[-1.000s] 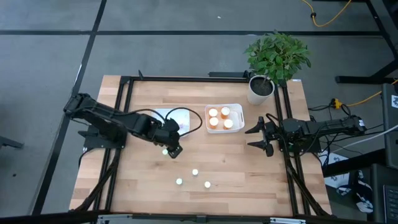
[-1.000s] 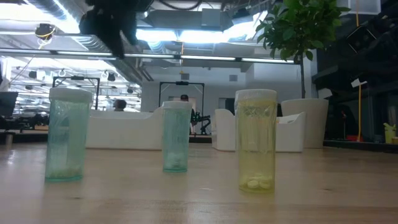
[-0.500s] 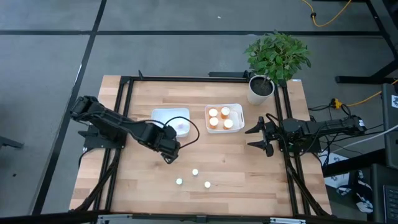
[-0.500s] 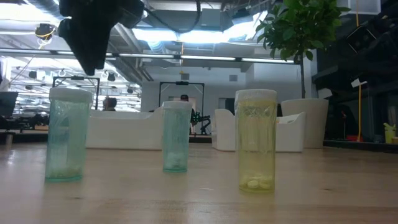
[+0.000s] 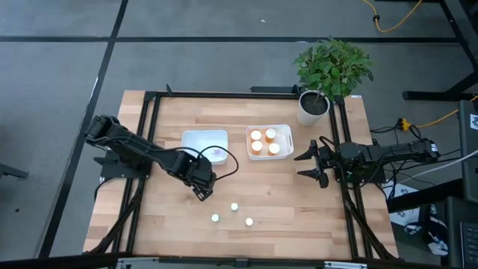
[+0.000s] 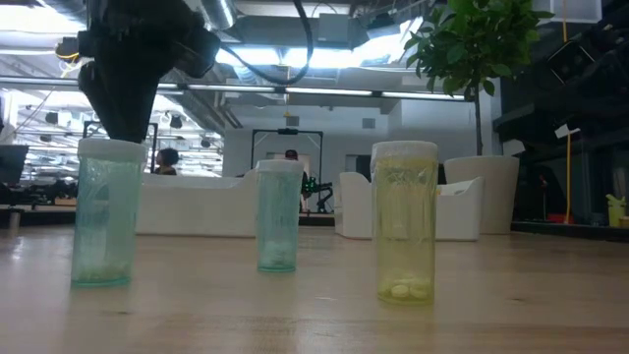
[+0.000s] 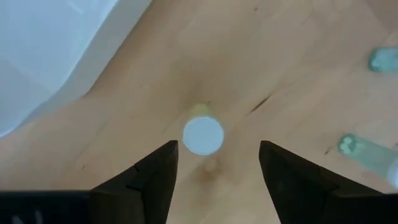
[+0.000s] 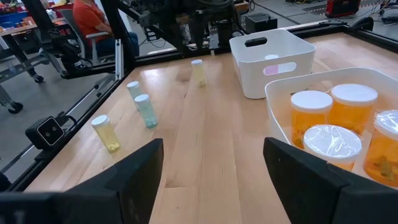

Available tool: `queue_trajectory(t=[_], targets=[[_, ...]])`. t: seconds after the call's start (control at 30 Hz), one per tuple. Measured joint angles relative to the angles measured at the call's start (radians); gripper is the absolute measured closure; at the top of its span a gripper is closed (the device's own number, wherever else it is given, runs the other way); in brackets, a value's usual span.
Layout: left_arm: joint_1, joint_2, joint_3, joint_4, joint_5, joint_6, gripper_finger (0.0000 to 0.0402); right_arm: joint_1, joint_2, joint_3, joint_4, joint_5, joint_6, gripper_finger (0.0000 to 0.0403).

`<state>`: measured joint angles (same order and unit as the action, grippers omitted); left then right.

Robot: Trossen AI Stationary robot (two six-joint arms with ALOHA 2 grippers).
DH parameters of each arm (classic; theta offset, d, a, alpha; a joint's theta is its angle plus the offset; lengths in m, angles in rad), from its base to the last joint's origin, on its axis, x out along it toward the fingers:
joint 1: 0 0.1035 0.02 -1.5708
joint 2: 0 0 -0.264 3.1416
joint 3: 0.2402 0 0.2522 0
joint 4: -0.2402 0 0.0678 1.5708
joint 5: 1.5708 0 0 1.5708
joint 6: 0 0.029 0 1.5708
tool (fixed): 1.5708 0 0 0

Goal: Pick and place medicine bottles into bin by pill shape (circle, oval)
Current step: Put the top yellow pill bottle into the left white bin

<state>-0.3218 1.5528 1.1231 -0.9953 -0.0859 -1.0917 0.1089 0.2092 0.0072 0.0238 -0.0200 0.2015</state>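
My left gripper points down, open, over a small pale yellow-green medicine bottle that stands upright on the wood; its white cap shows between the two fingers, untouched. The arm hides that bottle in the high view, where this gripper is left of centre. Three more small bottles stand nearer the near edge. Orange bottles sit in the right bin; one purple-tinted bottle lies in the left bin. My right gripper waits open at the right edge.
A potted plant stands at the far right corner. A black frame runs around the table. Bare wood lies between the bins and the three near bottles. In the low view the gripper hangs just behind the left teal bottle.
My left gripper has sunk lower and shifted slightly toward the near edge, ending up over the pale bottle, which the arm now hides from above. Its fingers have kept the same gap. The bottles have not moved.
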Motion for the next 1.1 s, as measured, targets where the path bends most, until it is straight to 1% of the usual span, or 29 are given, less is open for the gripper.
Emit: queue_trajectory(t=[0.2, 0.53, 0.77, 0.87, 1.1], targets=[[0.001, 0.0, -0.023, 0.012, -0.009, -0.005, 0.0184, 0.0, 0.0, 0.0, 0.0, 0.0, 0.0, 0.0124], [-0.002, 0.105, -0.038, 0.061, -0.004, -0.005, 0.0184, 0.0, 0.0, 0.0, 0.0, 0.0, 0.0, 0.0124], [0.001, 0.107, -0.038, 0.067, -0.002, -0.005, 0.0186, 0.0, 0.0, 0.0, 0.0, 0.0, 0.0, 0.0124], [0.001, 0.107, -0.038, 0.067, 0.004, -0.006, 0.02, 0.0, 0.0, 0.0, 0.0, 0.0, 0.0, 0.0124], [0.008, 0.107, -0.038, 0.065, 0.007, -0.006, 0.0255, 0.0, 0.0, 0.0, 0.0, 0.0, 0.0, 0.0124]])
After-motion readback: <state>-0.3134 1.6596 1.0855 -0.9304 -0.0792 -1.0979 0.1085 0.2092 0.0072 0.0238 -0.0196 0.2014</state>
